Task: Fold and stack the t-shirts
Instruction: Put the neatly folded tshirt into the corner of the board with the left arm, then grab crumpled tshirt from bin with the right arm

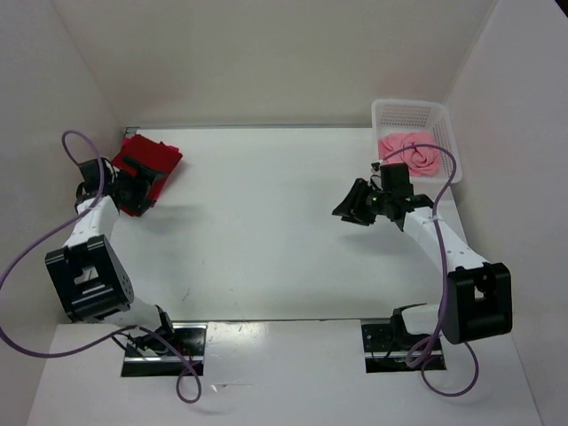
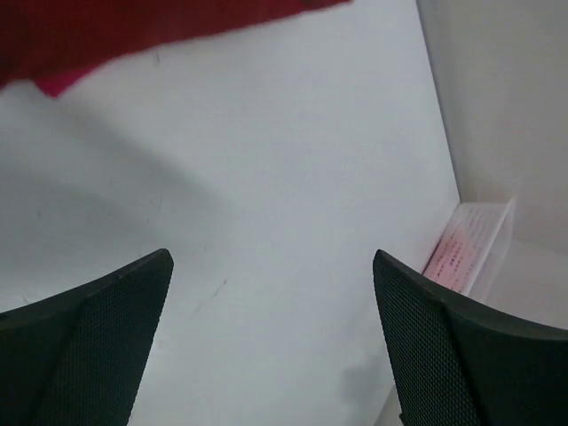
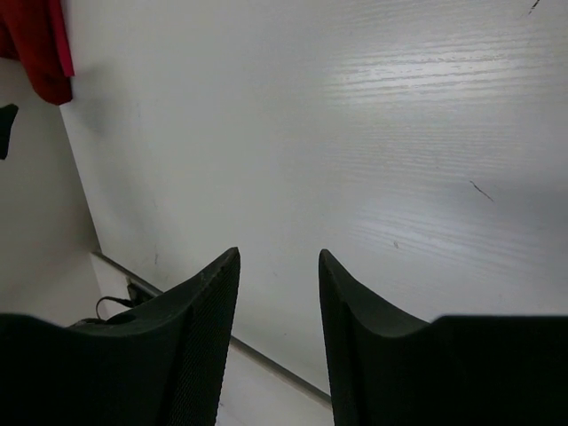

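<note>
A folded red t-shirt stack [image 1: 149, 158] lies at the far left of the table; in the left wrist view it is dark crimson cloth [image 2: 133, 27] with a magenta edge [image 2: 55, 84] showing beneath. My left gripper [image 1: 138, 182] hovers at the stack's near edge, and its jaws [image 2: 271, 259] stand wide open over bare table, holding nothing. The light pink t-shirt [image 1: 410, 151] lies crumpled in the white basket [image 1: 411, 113] at the far right. My right gripper [image 1: 355, 206] hangs above the table left of the basket, open and empty [image 3: 278, 256].
White walls close in the table on the left, back and right. The basket [image 2: 475, 240] also shows at the right edge of the left wrist view. The red stack [image 3: 35, 40] appears in the top left corner of the right wrist view. Both arm bases sit at the near edge.
</note>
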